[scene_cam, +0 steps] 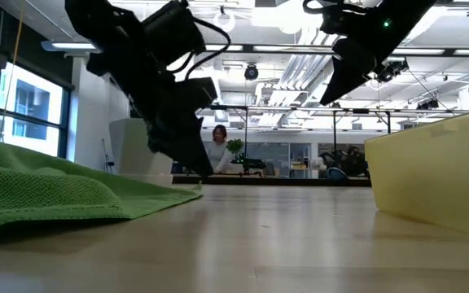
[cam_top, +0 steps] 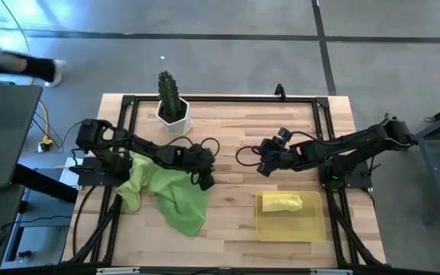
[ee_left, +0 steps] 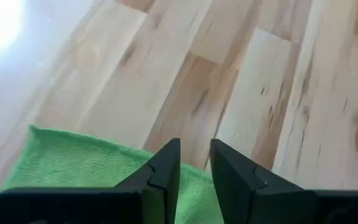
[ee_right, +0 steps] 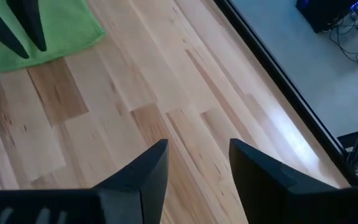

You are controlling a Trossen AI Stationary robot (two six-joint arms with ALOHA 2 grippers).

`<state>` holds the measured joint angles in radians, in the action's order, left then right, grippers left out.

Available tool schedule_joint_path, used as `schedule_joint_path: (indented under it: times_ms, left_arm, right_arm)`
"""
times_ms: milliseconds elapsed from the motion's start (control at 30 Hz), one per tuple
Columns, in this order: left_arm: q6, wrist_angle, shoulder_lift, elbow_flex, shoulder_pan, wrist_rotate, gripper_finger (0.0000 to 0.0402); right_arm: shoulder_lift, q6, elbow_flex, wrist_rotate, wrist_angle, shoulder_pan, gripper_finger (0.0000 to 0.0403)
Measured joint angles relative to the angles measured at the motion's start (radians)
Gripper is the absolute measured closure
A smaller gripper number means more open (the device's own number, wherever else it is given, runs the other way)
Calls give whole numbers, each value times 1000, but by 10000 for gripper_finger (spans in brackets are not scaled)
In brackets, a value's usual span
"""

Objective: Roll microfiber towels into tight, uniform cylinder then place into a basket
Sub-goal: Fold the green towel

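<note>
Left gripper (cam_top: 205, 180) (jaws apart) over green towel (cam_top: 178, 200) edge; right gripper (cam_top: 266, 169), jaws apart, above bare table (cam_top: 235, 218).

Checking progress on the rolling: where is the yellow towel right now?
In the high view, the yellow towel lies rolled inside the basket, on the table's right side, just this side of the right gripper.

Nubby green cloth (ee_left: 73, 162), smooth wooden table (ee_left: 253, 81)

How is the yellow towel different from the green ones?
The yellow towel is bunched into a small roll; the green towels lie spread and rumpled. The yellow one sits inside the basket; the green ones lie on the bare table. Both are plain cloth.
</note>
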<state>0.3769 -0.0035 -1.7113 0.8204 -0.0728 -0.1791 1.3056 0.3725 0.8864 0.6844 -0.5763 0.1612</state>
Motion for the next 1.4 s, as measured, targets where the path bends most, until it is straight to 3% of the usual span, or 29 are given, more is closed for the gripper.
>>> schedule_joint_path:
  times_ms: [167, 367, 467, 667, 767, 1100, 1400]
  left_arm:
    - [43, -163, 83, 44, 12, -4, 323]
    - [327, -528, 140, 73, 81, 40, 323]
    - [435, -613, 144, 71, 141, 94, 323]
    - [551, -623, 139, 40, 266, 92, 323]
    - [602, -621, 139, 14, 301, 91, 323]
    - [709, -611, 126, -67, 304, 75, 323]
    - [557, -497, 106, -72, 294, -18, 323]
  right_arm:
    - [9, -30, 0, -22, 61, -13, 242]
    - [87, -184, 0, -78, 255, -65, 242]
    - [165, -312, 0, -200, 430, -110, 242]
    - [378, -504, 11, -541, 852, -197, 242]
    - [496, -552, 49, -627, 974, -220, 242]
    - [761, -695, 302, -654, 868, -248, 242]
    - [845, -715, 416, -722, 716, -306, 242]
